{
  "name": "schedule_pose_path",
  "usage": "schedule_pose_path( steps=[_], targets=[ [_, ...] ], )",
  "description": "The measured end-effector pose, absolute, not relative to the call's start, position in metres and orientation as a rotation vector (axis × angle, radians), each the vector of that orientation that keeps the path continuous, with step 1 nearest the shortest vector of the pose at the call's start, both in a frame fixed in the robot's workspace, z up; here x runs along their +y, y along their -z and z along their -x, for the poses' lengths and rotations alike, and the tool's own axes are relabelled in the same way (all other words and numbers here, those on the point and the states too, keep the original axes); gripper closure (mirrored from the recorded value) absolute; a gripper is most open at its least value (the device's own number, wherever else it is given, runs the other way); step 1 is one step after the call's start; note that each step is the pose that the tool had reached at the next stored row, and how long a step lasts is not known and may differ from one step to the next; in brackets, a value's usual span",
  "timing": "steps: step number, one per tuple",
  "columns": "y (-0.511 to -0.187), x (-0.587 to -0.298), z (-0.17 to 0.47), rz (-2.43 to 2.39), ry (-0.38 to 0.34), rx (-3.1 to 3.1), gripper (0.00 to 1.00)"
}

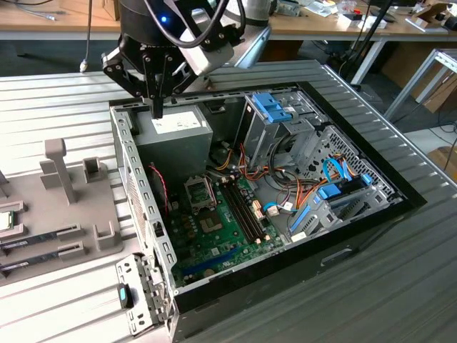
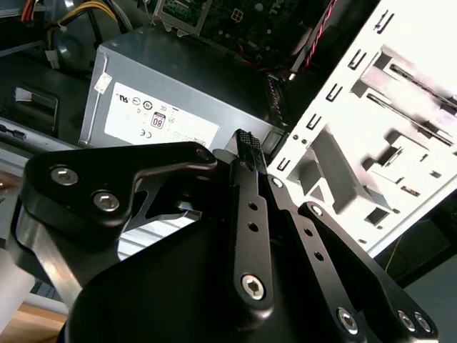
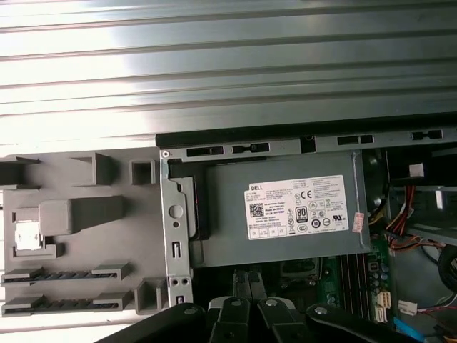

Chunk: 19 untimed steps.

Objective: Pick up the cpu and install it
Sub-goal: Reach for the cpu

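The gripper (image 1: 158, 112) hangs over the open computer case (image 1: 130, 168), near the case's 11 o'clock corner in the exterior view. Its two fingers are pressed together and hold nothing. Just under it is the grey power box (image 1: 175, 128). The cpu (image 1: 5, 220) is not picked up yet. It lies in its slot on the grey tray (image 1: 75, 214), out at 9 o'clock from the case, well apart from the gripper. In the first wrist view the cpu (image 3: 27, 236) looks like a small shiny square. The green board (image 1: 214, 239) lies inside the case.
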State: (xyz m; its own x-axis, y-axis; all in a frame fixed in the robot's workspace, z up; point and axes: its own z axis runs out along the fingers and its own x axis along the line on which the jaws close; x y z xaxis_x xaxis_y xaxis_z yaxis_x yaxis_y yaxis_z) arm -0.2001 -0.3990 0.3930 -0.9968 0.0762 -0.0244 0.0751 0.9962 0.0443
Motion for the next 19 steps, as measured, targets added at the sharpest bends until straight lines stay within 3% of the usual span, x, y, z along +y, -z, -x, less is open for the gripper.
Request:
schedule_pose_path(
  steps=[19],
  targets=[
    [-0.393,-0.399,0.226,-0.118,-0.068,3.112,0.89]
  ],
)
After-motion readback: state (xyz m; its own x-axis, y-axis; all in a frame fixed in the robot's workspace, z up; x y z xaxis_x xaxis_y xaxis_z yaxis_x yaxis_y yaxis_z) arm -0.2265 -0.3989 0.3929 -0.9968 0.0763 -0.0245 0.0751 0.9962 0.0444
